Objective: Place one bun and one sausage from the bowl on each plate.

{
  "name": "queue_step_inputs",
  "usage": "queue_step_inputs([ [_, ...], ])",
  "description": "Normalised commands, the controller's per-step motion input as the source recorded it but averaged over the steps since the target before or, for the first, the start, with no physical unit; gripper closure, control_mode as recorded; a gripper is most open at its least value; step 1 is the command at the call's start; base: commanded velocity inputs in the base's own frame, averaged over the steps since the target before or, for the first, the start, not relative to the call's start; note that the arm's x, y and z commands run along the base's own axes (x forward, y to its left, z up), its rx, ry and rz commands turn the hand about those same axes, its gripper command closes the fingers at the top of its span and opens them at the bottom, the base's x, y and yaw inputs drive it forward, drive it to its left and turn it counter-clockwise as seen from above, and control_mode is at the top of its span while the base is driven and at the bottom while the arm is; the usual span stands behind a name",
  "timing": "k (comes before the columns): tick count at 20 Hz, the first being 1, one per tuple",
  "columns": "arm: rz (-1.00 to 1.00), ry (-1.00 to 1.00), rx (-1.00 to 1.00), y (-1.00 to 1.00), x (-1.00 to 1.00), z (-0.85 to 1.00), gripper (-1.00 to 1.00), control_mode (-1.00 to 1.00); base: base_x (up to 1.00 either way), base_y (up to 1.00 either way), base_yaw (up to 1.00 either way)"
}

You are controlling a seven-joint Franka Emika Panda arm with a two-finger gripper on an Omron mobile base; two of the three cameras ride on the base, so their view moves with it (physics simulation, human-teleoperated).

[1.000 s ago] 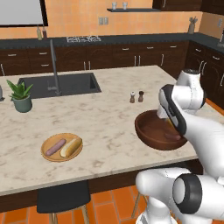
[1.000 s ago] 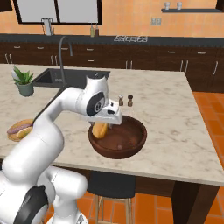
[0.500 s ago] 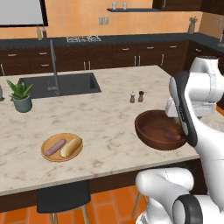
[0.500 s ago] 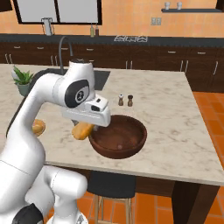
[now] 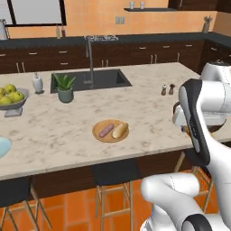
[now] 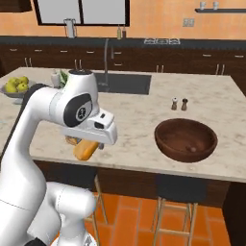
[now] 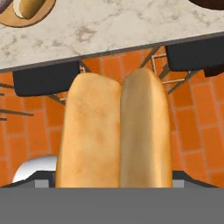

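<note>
We carry a long golden-brown split bun (image 7: pixel 114 131) in our two-finger gripper (image 6: pixel 89 146). The jaws stand wide and are closed on the bun. The hand view looks along the bun, so it shows as two rounded halves side by side. Under it we see the orange floor tiles and dark stools, not the marble counter (image 6: pixel 139 120). We judge from this that the hand is beyond the near edge of the counter, on its way between places.

The large round bowl of dark reddish-brown wood (image 6: pixel 185 139) stands on the counter, well apart from the gripper. One small pale item lies at its bottom; we cannot tell what it is. The small round tan-orange wooden plate (image 5: pixel 111 131) lies near the near edge of the counter and has already a pinkish sausage (image 5: pixel 106 130) and a golden bun (image 5: pixel 120 130) side by side. So we think the bun in the gripper is for the other plate. The pale blue flat plate (image 5: pixel 3 146) is at the far end of the counter from the bowl, just in front of the grey footed bowl of yellow-green apples (image 5: pixel 11 97).

Several things are hard to see. The blue plate is cut by the picture edge, so we cannot say whether something lies on it. In the right base view the arm covers the wooden plate. In the hand view the bun hides the finger tips.
</note>
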Motion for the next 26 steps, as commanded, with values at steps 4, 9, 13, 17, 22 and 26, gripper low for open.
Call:
queue_step_inputs([
  [4, 0.0, 0.0, 0.0, 0.0, 0.0, 0.0, 1.0, 1.0, 0.0, 1.0, 0.0],
  [9, 0.0, 0.0, 0.0, 0.0, 0.0, 0.0, 1.0, 1.0, 0.0, 1.0, 0.0],
  [13, 0.0, 0.0, 0.0, 0.0, 0.0, 0.0, 1.0, 1.0, 0.1, 1.0, 0.0],
  [17, 0.0, 0.0, 0.0, 0.0, 0.0, 0.0, 1.0, 1.0, 0.28, 1.0, 0.0],
  [22, 0.0, 0.0, 0.0, 0.0, 0.0, 0.0, 1.0, 1.0, 0.29, 1.0, 0.0],
  [26, 0.0, 0.0, 0.0, 0.36, 0.3, 0.0, 1.0, -1.0, 0.16, 0.5, 0.0],
])
